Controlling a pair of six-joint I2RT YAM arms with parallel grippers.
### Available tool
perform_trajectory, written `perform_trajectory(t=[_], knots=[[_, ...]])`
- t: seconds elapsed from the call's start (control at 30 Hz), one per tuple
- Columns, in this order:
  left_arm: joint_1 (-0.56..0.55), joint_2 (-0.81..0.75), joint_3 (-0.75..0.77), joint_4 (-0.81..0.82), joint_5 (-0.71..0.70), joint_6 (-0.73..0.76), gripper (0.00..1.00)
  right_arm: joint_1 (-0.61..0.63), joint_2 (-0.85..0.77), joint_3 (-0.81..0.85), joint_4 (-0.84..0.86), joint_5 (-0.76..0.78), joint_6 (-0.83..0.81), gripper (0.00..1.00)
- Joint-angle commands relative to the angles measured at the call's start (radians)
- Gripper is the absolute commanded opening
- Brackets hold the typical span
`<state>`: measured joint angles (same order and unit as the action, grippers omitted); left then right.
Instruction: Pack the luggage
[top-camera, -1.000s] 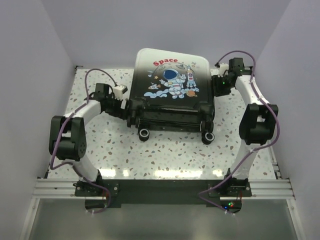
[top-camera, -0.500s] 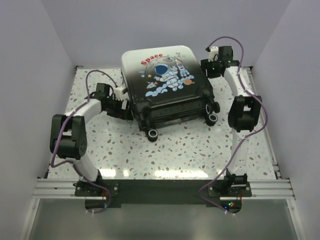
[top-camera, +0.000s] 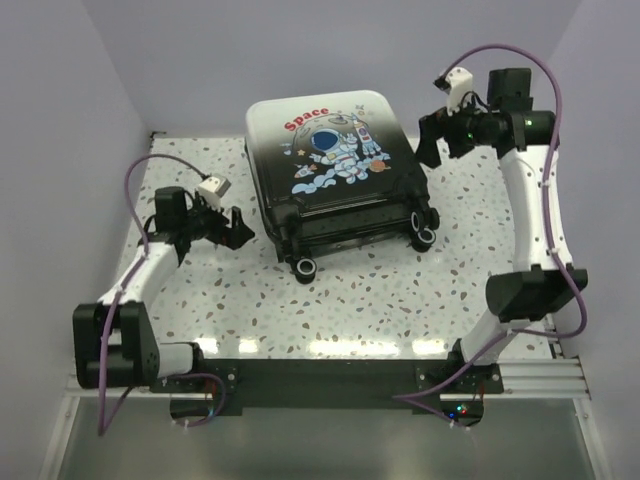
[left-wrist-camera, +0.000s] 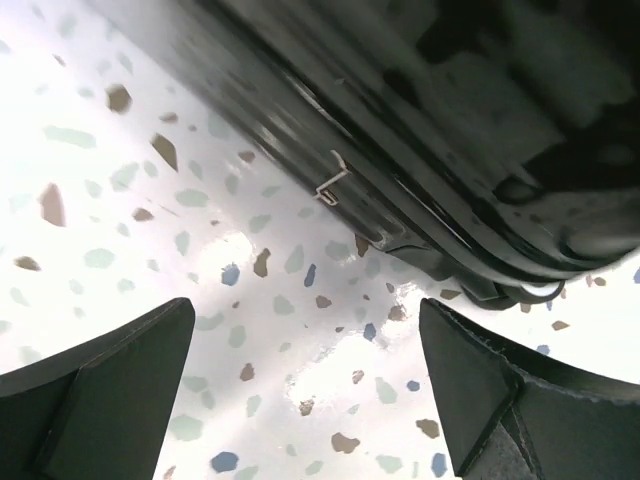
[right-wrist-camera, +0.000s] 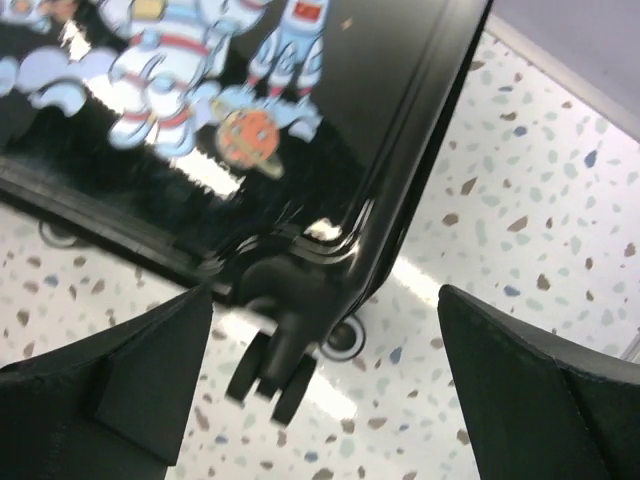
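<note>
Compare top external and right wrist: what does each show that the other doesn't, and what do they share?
Top external only: the whole suitcase with its red "Space" word, and the left gripper, open and clear of the suitcase's left side.
Right wrist only: close detail of a corner caster, showing its twin wheels and fork.
Both: the astronaut print, the terrazzo table, and the right gripper, open and holding nothing.
</note>
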<state>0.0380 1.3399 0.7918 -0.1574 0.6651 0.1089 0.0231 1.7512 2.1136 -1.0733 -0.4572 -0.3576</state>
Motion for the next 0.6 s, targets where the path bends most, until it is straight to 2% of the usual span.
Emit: perform_trajectory(t=[0.0, 0.13, 0.23, 0.43, 0.57], knots=[[0.008, -0.132, -0.095, 0.237, 0.039, 0.043, 1.0, 0.0, -0.057, -0.114, -0.269, -0.022, -0.106, 0.99], [0.008, -0.202, -0.123, 0.265, 0.031, 0.045, 1.0, 0.008, -0.127, -0.213, -0.378, 0.059, -0.145, 0.99], [0.008, -0.2, -0.12, 0.278, 0.021, 0.012, 1.0, 0.044, -0.179, -0.288, -0.386, 0.15, -0.136, 0.99], [0.008, -0.234, -0.161, 0.363, 0.021, -0.014, 1.0, 0.158, -0.222, -0.425, -0.281, 0.262, -0.063, 0.99], [0.011, -0.277, -0.181, 0.404, 0.018, -0.015, 1.0, 0.19, -0.213, -0.493, -0.205, 0.342, -0.026, 0.99]])
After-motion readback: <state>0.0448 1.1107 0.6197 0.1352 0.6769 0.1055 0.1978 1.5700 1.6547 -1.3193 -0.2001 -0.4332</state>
